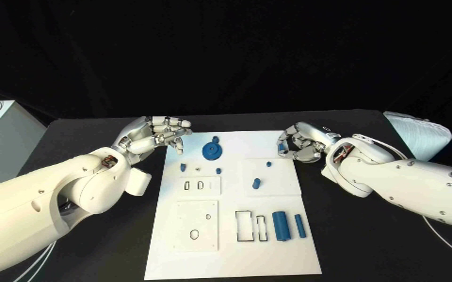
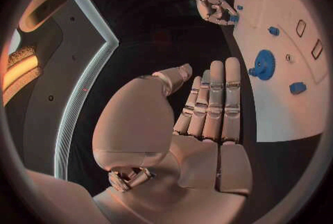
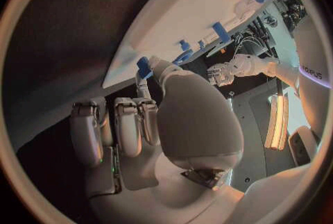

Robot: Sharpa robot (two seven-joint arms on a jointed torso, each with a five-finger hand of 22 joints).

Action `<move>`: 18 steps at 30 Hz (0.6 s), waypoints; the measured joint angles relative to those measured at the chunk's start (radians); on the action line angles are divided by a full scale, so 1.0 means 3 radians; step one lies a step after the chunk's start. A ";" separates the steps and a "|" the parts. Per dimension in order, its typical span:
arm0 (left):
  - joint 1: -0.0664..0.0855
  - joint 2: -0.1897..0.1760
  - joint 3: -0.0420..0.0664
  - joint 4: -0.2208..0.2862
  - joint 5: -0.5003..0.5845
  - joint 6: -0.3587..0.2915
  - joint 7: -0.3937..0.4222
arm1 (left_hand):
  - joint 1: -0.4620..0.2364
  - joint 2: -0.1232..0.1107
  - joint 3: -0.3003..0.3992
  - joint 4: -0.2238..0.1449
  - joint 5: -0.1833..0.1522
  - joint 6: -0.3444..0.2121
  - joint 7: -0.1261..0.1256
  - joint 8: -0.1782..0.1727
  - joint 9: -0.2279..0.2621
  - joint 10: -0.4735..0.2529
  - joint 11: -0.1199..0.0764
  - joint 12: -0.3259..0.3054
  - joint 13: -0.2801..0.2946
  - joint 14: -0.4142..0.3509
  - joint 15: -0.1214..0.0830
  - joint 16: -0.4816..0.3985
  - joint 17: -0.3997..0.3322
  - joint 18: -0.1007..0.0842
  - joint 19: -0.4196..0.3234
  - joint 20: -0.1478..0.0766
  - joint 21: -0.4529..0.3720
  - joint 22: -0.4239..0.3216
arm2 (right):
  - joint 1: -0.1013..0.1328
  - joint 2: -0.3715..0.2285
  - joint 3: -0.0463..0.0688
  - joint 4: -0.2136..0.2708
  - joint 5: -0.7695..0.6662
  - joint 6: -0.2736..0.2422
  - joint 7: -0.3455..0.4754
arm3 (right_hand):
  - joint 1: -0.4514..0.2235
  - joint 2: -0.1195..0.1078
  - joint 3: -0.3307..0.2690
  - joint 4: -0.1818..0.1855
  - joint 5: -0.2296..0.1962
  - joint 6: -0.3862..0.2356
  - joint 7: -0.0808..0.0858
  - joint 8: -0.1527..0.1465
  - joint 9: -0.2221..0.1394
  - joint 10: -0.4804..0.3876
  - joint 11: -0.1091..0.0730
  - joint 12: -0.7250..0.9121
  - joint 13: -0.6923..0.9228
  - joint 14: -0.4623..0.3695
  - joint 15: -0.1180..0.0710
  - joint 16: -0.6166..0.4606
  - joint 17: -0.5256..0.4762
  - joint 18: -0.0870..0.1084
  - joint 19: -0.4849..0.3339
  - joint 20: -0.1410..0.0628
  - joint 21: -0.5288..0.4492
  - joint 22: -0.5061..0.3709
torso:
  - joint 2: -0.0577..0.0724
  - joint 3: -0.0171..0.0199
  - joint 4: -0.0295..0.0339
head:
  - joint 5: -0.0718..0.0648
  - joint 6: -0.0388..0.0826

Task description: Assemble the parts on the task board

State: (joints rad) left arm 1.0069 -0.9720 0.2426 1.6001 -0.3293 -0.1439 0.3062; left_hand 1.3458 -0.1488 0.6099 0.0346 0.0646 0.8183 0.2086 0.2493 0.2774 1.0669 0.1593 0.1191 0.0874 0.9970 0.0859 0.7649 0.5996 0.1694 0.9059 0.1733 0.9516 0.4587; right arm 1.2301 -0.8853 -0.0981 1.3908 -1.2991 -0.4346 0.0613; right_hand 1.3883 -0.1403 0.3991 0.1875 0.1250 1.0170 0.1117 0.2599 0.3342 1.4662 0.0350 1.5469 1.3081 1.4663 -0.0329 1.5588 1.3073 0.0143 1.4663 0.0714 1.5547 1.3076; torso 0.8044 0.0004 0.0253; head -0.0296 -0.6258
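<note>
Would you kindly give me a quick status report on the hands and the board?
Left hand open, beside the task board. Right hand pinching a small blue part at the board's edge. Blue gear on board. Nothing in the way.

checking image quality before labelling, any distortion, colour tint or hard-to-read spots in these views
Head view: even light, task board bright against the black table, backdrop pure dark. Left wrist view: fisheye bends the board edge, warm tint on the left hand. Right wrist view: same bending, the right hand hides part of the board.
</note>
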 measured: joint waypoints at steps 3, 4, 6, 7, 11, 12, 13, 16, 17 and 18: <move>0.0000 0.0013 0.0000 -0.0030 0.0000 0.0001 0.0000 | 0.0000 0.0000 0.0000 0.0000 0.0000 0.0000 0.0000 0.0000 0.0000 0.0000 0.0000 0.0000 0.0000 0.0000 0.0000 0.0000 0.0000 0.0000 0.0000 0.0000 0.0000 0.0000 | 0.0015 -0.0008 0.0002 0.0063 0.0000 -0.0021 -0.0013 | 0.0000 0.0000 0.0018 -0.0018 -0.0005 0.0000 0.0000 0.0000 0.0000 0.0000 0.0000 0.0000 0.0000 0.0000 0.0000 0.0000 0.0000 0.0000 0.0000 0.0000 0.0000 0.0000 | -0.0007 0.0000 -0.0002 | 0.0012 -0.0002; 0.0000 0.0023 0.0000 -0.0047 0.0000 0.0001 0.0000 | 0.0000 0.0000 0.0000 0.0000 0.0000 0.0000 0.0000 0.0000 0.0000 0.0000 0.0000 0.0000 0.0000 0.0000 0.0000 0.0000 0.0000 0.0000 0.0000 0.0000 0.0000 0.0000 | 0.0027 -0.0011 0.0005 0.0095 0.0000 -0.0030 -0.0025 | 0.0000 0.0000 0.0023 -0.0023 -0.0005 0.0000 0.0000 0.0000 0.0000 0.0000 0.0000 0.0000 0.0000 0.0000 0.0000 0.0000 0.0000 0.0000 0.0000 0.0000 0.0000 0.0000 | -0.0010 0.0000 -0.0002 | 0.0016 -0.0003; -0.0001 0.0042 0.0000 -0.0072 0.0000 0.0001 0.0000 | 0.0000 0.0000 0.0000 0.0000 0.0000 0.0000 0.0000 0.0000 0.0000 0.0000 0.0000 0.0000 0.0000 0.0000 0.0000 0.0000 0.0000 0.0000 0.0000 0.0000 0.0000 0.0000 | 0.0048 -0.0014 0.0008 0.0150 0.0004 -0.0045 -0.0046 | 0.0000 0.0000 0.0028 -0.0028 -0.0006 -0.0012 -0.0012 0.0000 0.0000 0.0000 0.0000 0.0000 0.0000 0.0000 0.0000 0.0000 0.0000 0.0000 0.0000 0.0000 0.0000 0.0000 | -0.0018 -0.0001 -0.0002 | 0.0022 -0.0003; -0.0001 0.0053 0.0000 -0.0087 0.0000 0.0002 0.0000 | 0.0000 0.0000 0.0000 0.0000 0.0000 0.0000 0.0000 0.0000 0.0000 0.0000 0.0000 0.0000 0.0000 0.0000 0.0000 0.0000 0.0000 0.0000 0.0000 0.0000 0.0000 0.0000 | 0.0059 -0.0014 0.0009 0.0182 0.0006 -0.0053 -0.0058 | 0.0000 0.0000 0.0033 -0.0033 -0.0006 -0.0012 -0.0012 0.0000 0.0000 0.0000 0.0000 0.0000 0.0000 0.0000 0.0000 0.0000 0.0000 0.0000 0.0000 0.0000 0.0000 0.0000 | -0.0022 -0.0002 -0.0002 | 0.0024 -0.0003; -0.0005 0.0109 0.0000 -0.0166 0.0000 0.0005 0.0000 | 0.0000 0.0000 0.0000 0.0000 0.0000 0.0000 0.0000 0.0000 0.0000 0.0000 0.0000 0.0000 0.0000 0.0000 0.0000 0.0000 0.0000 0.0000 0.0000 0.0000 0.0000 0.0000 | 0.0091 0.0010 0.0013 0.0329 0.0006 -0.0094 -0.0129 | 0.0000 -0.0001 0.0037 -0.0037 -0.0019 -0.0029 0.0003 0.0000 0.0000 0.0000 0.0000 0.0000 -0.0001 0.0000 0.0000 0.0000 0.0000 0.0000 0.0000 0.0000 0.0000 0.0000 | -0.0051 -0.0002 -0.0002 | 0.0048 -0.0007; -0.0008 0.0123 0.0000 -0.0189 0.0000 0.0005 0.0001 | 0.0000 0.0000 0.0000 0.0000 0.0000 0.0000 0.0000 0.0000 0.0000 0.0000 0.0000 0.0000 0.0000 0.0000 0.0000 0.0000 0.0000 0.0000 0.0000 0.0000 0.0000 0.0000 | 0.0097 0.0023 0.0013 0.0363 0.0003 -0.0104 -0.0150 | 0.0000 -0.0001 0.0041 -0.0040 -0.0019 -0.0031 0.0005 0.0000 0.0000 0.0000 0.0000 0.0000 -0.0001 0.0000 0.0000 0.0000 0.0000 0.0000 0.0000 0.0000 0.0000 0.0000 | -0.0062 -0.0002 -0.0002 | 0.0060 -0.0015; -0.0011 0.0139 0.0000 -0.0212 0.0001 0.0006 0.0001 | 0.0000 0.0000 0.0000 0.0000 0.0000 0.0000 0.0000 0.0000 0.0000 0.0000 0.0000 0.0000 0.0000 0.0000 0.0000 0.0000 0.0000 0.0000 0.0000 0.0000 0.0000 0.0000 | 0.0101 0.0040 0.0014 0.0396 -0.0001 -0.0113 -0.0170 | 0.0000 -0.0001 0.0056 -0.0044 -0.0019 -0.0032 0.0006 0.0000 0.0000 0.0000 0.0000 0.0000 -0.0001 0.0000 0.0000 0.0000 0.0000 0.0000 0.0000 0.0000 0.0000 -0.0001 | -0.0072 -0.0002 -0.0003 | 0.0068 -0.0019; -0.0021 0.0190 -0.0001 -0.0290 0.0002 0.0007 0.0001 | 0.0000 0.0000 0.0000 0.0000 0.0000 0.0000 0.0000 0.0000 0.0000 0.0000 0.0000 0.0013 0.0000 0.0000 0.0000 0.0000 0.0000 0.0000 0.0000 0.0000 0.0000 0.0000 | 0.0108 0.0118 0.0015 0.0475 -0.0021 -0.0142 -0.0239 | 0.0000 -0.0001 0.0069 -0.0050 -0.0023 -0.0038 0.0002 0.0000 0.0000 0.0000 0.0000 0.0000 -0.0001 0.0000 0.0000 0.0000 0.0000 0.0000 0.0000 0.0000 0.0000 -0.0001 | -0.0106 -0.0002 -0.0004 | 0.0101 -0.0040; -0.0023 0.0211 -0.0002 -0.0323 0.0002 0.0007 0.0001 | 0.0000 0.0000 0.0000 0.0000 0.0000 0.0000 0.0000 0.0000 0.0000 0.0000 0.0000 0.0013 0.0000 0.0000 0.0000 0.0000 0.0000 0.0000 0.0000 0.0000 0.0000 0.0000 | 0.0109 0.0164 0.0015 0.0492 -0.0030 -0.0153 -0.0268 | 0.0000 -0.0001 0.0069 -0.0050 -0.0023 -0.0042 0.0006 0.0000 0.0000 0.0000 0.0000 0.0000 -0.0001 0.0000 0.0000 0.0000 0.0000 0.0000 0.0000 0.0000 -0.0007 -0.0001 | -0.0118 -0.0002 -0.0004 | 0.0112 -0.0046; -0.0025 0.0228 -0.0002 -0.0349 0.0002 0.0007 0.0000 | 0.0000 0.0000 0.0000 0.0000 0.0000 0.0000 0.0000 0.0000 0.0000 0.0000 0.0000 0.0013 0.0000 0.0000 0.0000 0.0000 0.0000 0.0000 0.0000 0.0000 0.0000 0.0000 | 0.0109 0.0204 0.0015 0.0501 -0.0037 -0.0161 -0.0291 | 0.0000 -0.0001 0.0075 -0.0055 -0.0024 -0.0042 0.0006 0.0000 0.0000 0.0000 0.0000 0.0000 -0.0001 0.0000 0.0000 0.0000 0.0000 0.0000 0.0000 0.0001 -0.0014 -0.0001 | -0.0135 -0.0002 -0.0006 | 0.0128 -0.0055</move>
State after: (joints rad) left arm 0.9994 -0.9035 0.2420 1.4954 -0.3287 -0.1418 0.3061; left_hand 1.3458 -0.1488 0.6099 0.0346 0.0647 0.8184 0.2086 0.2493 0.2772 1.0670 0.1592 0.1230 0.0873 0.9970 0.0859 0.7649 0.5997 0.1693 0.9059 0.1733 0.9516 0.4587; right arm 1.2628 -0.8243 -0.0935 1.5411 -1.3100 -0.4830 -0.0259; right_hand 1.3883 -0.1407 0.4215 0.1709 0.1179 1.0044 0.1134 0.2599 0.3343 1.4661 0.0350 1.5469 1.3078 1.4663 -0.0327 1.5588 1.3073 0.0143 1.4662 0.0715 1.5505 1.3074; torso 0.7639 -0.0002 0.0236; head 0.0089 -0.6423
